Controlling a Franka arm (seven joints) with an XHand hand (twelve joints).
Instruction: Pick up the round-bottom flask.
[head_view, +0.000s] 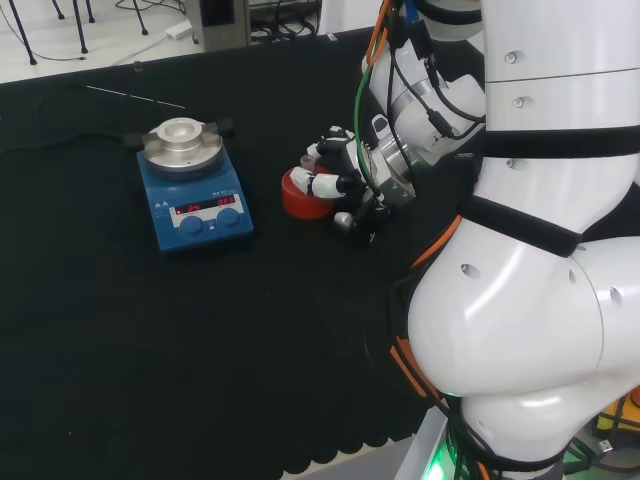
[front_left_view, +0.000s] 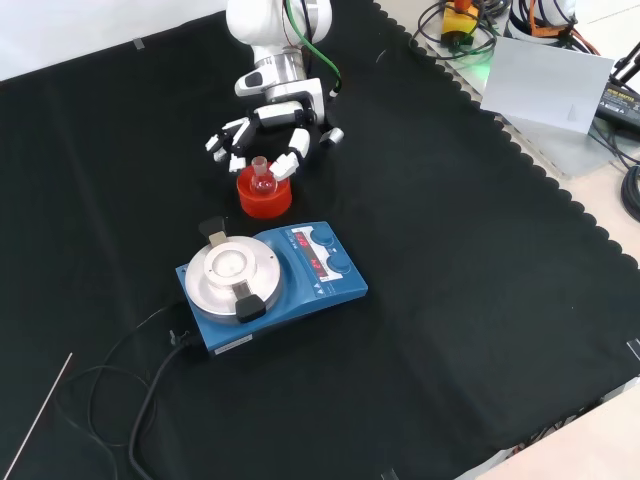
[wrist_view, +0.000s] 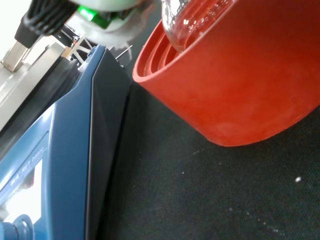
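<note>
Where it sits: the round-bottom flask (front_left_view: 263, 181), small and clear, rests neck up in a red ribbed stand (front_left_view: 265, 197) on the black worktop (front_left_view: 450, 300), behind the blue hotplate stirrer (front_left_view: 272, 283) in the front view.
Flask close up: in the wrist view its glass belly (wrist_view: 187, 22) lies in the stand's ribbed cup (wrist_view: 235, 75), the stirrer's blue side (wrist_view: 75, 150) just beside.
Open room: bare cloth lies wide to the right of the stand in the front view; the scalloped worktop edge (front_left_view: 560, 190) is well apart.
Other things: a thin rod (front_left_view: 40, 415) and the stirrer's black cable (front_left_view: 150, 400) lie near the front view's lower left.
Hand: the hand (front_left_view: 275, 125) hangs just behind and over the stand, fingers (front_left_view: 288, 162) spread and bent downward round the flask's neck; whether they touch the glass I cannot tell.
</note>
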